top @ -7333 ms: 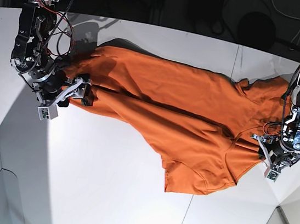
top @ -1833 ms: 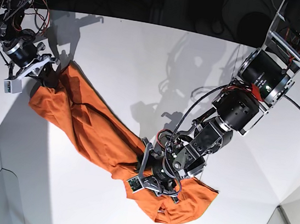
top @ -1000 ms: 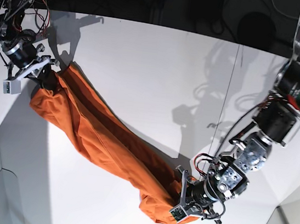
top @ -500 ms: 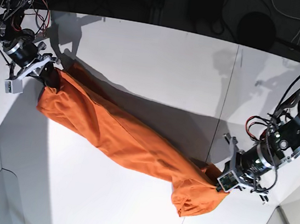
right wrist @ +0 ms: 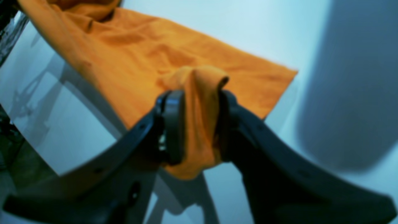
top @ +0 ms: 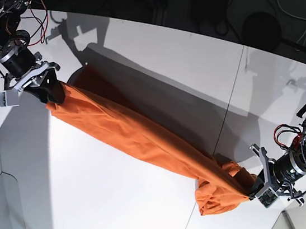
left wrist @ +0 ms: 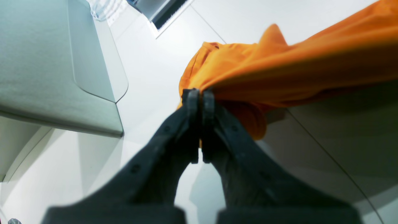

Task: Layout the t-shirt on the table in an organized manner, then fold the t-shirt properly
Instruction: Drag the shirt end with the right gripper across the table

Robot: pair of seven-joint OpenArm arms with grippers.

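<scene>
Overhead base view; both wrist views close along jaws.

White table [top: 129, 213] with the t-shirt [top: 138, 138] stretched diagonally across it

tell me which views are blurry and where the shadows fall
Left wrist: the left tool close up is soft, the t-shirt fairly sharp. Right wrist: all hazy, blue-tinted, a dark shadow at right on the table. Base: sharp, with hard arm shadows along the far side.
</scene>
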